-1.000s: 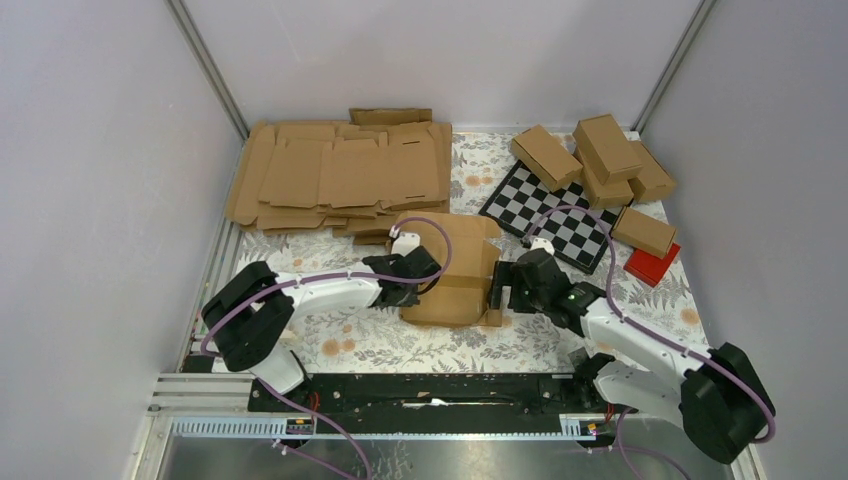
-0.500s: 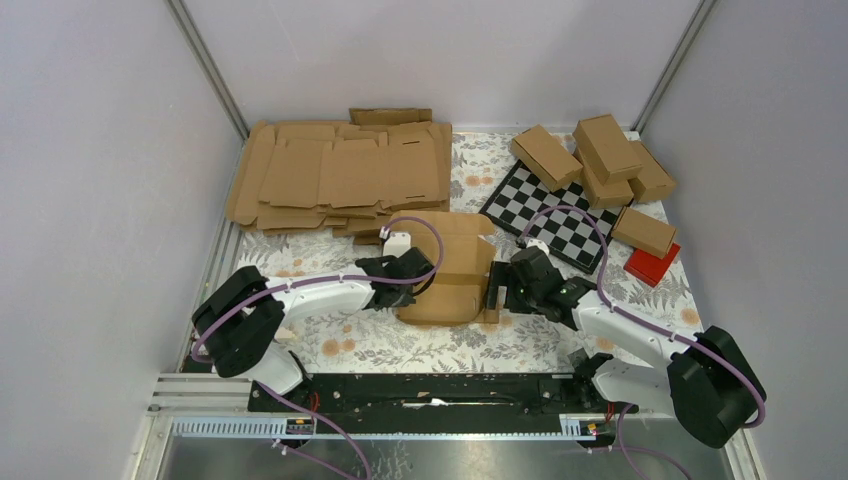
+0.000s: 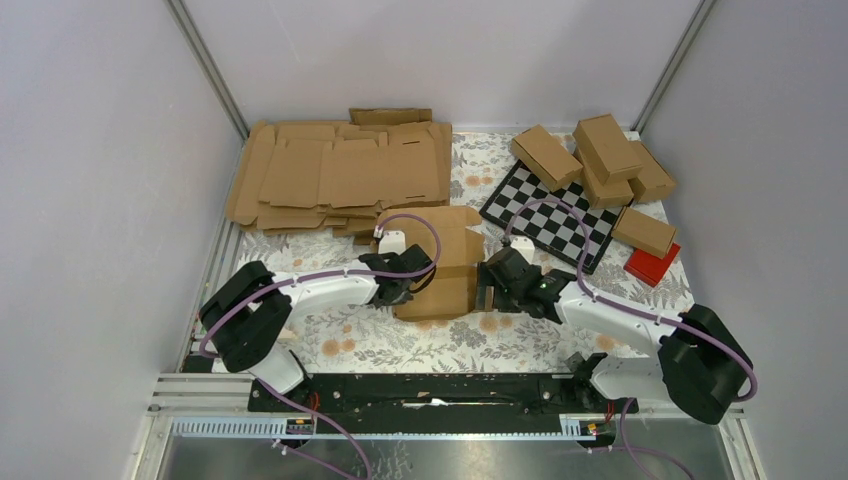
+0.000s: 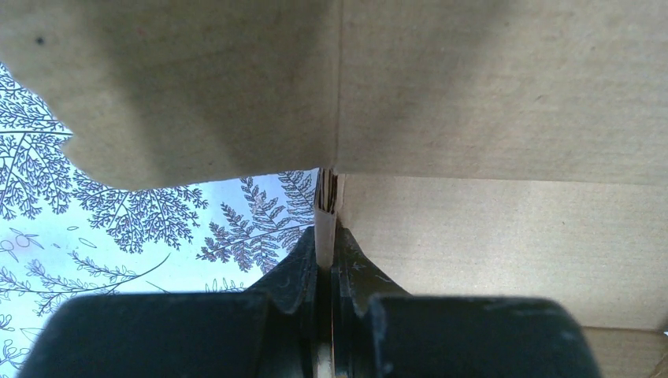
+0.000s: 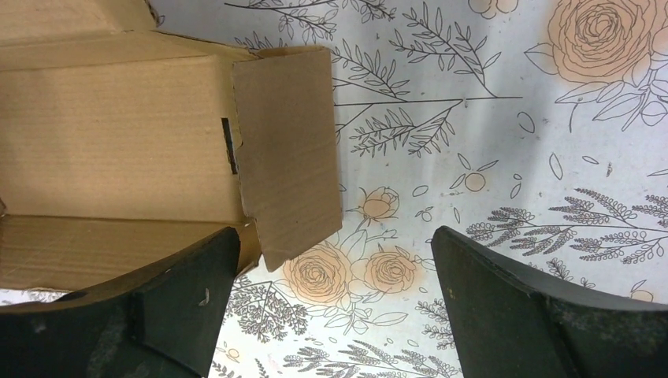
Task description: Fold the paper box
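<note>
Nudged farther up the bench (image 3: 350, 345), the plain brown cardboard paper box (image 3: 447, 262) sits between both hands.
Left hand (image 4: 325, 236) pinches its wall, seemingly as anchor; right hand (image 5: 335, 268) gapes around the end flap (image 5: 287, 150).

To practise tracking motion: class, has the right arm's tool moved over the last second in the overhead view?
Yes. The right tool has shifted leftward, away from the checkerboard mat, which stayed put.
</note>
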Robot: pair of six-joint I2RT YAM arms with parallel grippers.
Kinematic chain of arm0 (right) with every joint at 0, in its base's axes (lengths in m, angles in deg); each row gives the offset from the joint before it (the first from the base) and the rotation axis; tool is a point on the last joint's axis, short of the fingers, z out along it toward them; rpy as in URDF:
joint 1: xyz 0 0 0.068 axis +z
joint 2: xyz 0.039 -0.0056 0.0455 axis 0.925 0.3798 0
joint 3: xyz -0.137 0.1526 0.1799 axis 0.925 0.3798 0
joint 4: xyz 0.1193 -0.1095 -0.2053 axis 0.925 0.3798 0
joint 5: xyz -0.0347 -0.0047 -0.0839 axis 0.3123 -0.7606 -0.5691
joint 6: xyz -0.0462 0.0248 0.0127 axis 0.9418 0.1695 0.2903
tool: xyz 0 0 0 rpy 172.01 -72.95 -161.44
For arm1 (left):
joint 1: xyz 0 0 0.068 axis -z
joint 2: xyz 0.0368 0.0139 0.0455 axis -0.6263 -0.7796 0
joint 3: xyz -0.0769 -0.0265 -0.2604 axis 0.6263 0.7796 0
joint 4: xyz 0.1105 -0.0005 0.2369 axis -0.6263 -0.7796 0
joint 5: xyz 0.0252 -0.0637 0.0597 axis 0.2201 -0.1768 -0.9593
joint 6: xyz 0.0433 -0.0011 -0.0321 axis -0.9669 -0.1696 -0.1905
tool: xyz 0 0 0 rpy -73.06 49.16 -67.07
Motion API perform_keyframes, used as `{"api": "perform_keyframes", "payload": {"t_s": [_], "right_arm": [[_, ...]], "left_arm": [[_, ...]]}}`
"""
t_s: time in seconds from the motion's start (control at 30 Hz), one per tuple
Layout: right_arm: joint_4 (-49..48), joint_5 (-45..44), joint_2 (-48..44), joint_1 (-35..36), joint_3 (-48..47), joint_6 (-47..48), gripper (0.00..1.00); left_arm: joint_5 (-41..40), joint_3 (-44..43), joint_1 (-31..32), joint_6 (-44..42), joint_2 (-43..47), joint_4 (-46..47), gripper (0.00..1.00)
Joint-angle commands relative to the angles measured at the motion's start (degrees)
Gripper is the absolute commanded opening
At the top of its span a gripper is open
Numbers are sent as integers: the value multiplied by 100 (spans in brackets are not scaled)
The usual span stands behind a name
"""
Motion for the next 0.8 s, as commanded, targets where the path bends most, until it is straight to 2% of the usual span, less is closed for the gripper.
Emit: {"api": "perform_keyframes", "payload": {"t_s": [0.0, 0.23, 0.3, 0.37, 0.57, 0.7, 0.77], "right_arm": [[95, -438, 134, 145, -244, -228, 99], [215, -986, 317, 148, -487, -95, 97], [629, -1384, 389, 127, -638, -36, 93], [869, -1551, 329, -5, -672, 95, 83], [470, -647, 52, -633, -392, 674, 57], [72, -137, 99, -649, -466, 934, 51], [-45, 45, 195, -735, -513, 961, 44]], "left_arm": [[73, -190, -37, 103, -28, 82, 0], [149, -186, -33, 41, -41, 114, 0], [195, -179, -33, 61, -21, 118, 0], [277, -154, -40, 64, 22, 171, 0], [415, -95, -41, -26, 126, 290, 0], [512, -46, -48, -110, 186, 383, 0], [520, -37, -48, -123, 198, 380, 0]]}}
